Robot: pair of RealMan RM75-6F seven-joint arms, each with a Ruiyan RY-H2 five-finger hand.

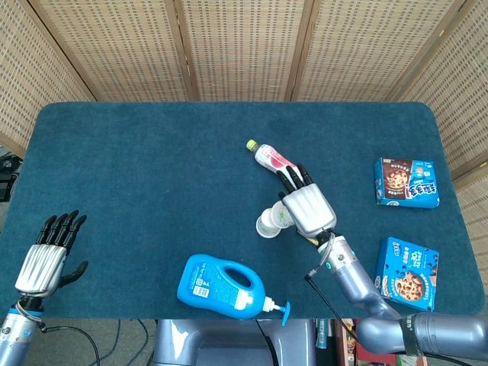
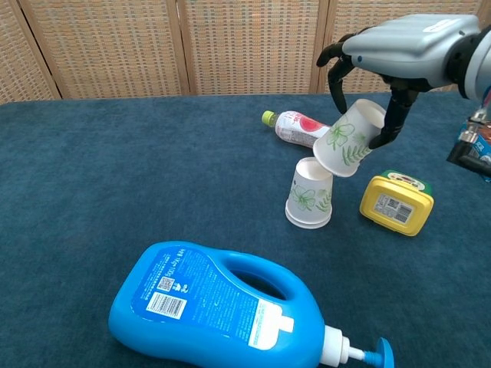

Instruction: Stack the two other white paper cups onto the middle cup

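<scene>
A white paper cup with green leaf print (image 2: 310, 197) stands upside down on the blue table, also visible as a cup (image 1: 267, 226) from above. My right hand (image 2: 399, 57) (image 1: 306, 210) grips a second leaf-print cup (image 2: 347, 139), tilted, mouth down-left, its rim just over the top right of the standing cup. That held cup (image 1: 284, 216) is partly hidden under the hand in the head view. My left hand (image 1: 47, 255) hovers open at the table's near left corner, holding nothing. I see no third cup.
A large blue detergent bottle (image 2: 222, 307) lies in front. A pink-labelled drink bottle (image 2: 311, 132) lies behind the cups and a yellow tub (image 2: 396, 202) sits to their right. Two blue cookie boxes (image 1: 409, 182) (image 1: 409, 273) lie at the table's right side.
</scene>
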